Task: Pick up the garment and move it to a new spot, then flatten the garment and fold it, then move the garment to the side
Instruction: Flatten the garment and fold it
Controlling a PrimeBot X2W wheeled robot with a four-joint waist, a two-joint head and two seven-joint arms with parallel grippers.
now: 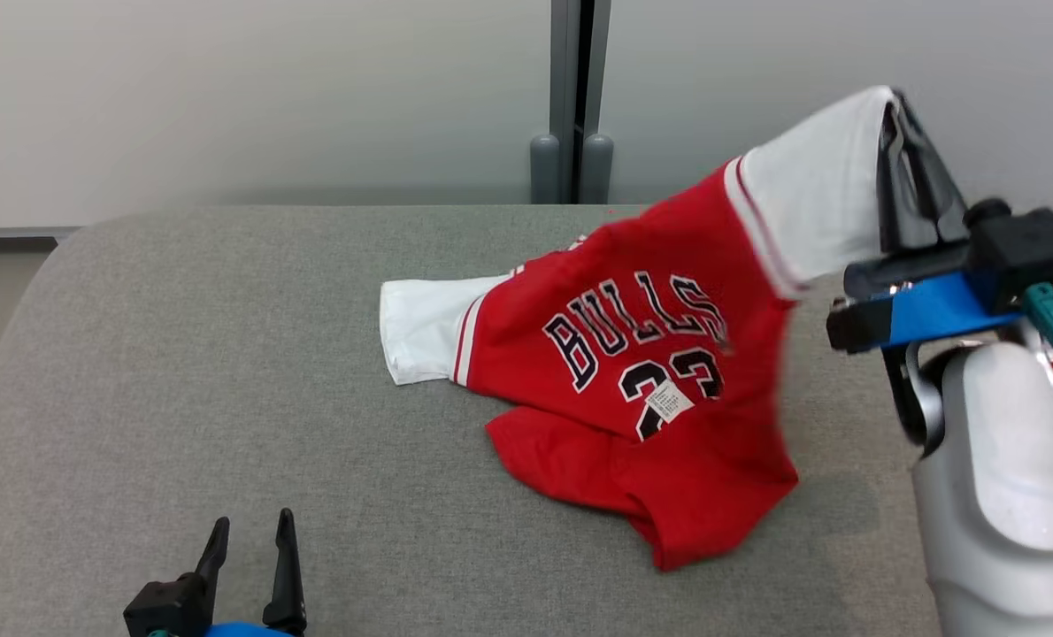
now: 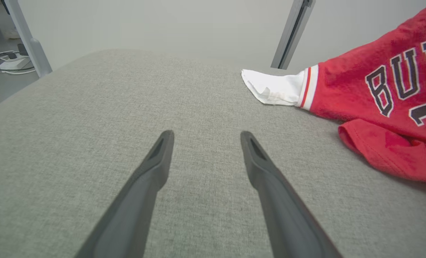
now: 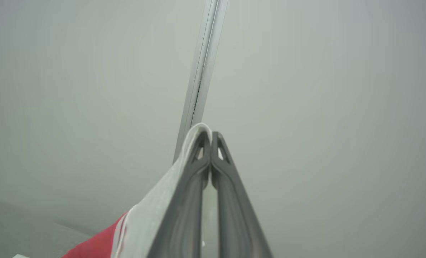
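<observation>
Garment (image 1: pixel 641 389), a red jersey with white sleeves, sits across the middle and right of the grey desk (image 1: pixel 181 372). Its long axis runs sleeve to sleeve, from the left up toward the right.

At the far left, the left fingers (image 1: pixel 287 557) hover near the front edge, spread wide and holding nothing. In the left wrist view, the left fingers (image 2: pixel 155 168) point out over bare desk, and the jersey lies off to their right, well apart.

Next comes the left sleeve (image 1: pixel 425 336), lying flat on the desk. After it is the red body, crumpled, with its lower hem bunched toward the front. Further right the cloth rises off the desk to the right sleeve (image 1: pixel 818 203), which the right fingers (image 1: pixel 911 186) hold up in the air. In the right wrist view, the right fingers (image 3: pixel 195 186) are pressed together with white cloth wrapped over one tip. How much cloth is pinched between them I cannot tell.

This looks like the pick-up step, with the right arm carrying. Most of the jersey drags on the desk, so any carry will trail it.

The left arm is nearer the free sleeve and would have to reach right and away from the robot to take it. Open room lies to the left and front. The rear edge runs close behind the jersey, and the robot's pale forearm (image 1: pixel 1004 478) crowds the right.
</observation>
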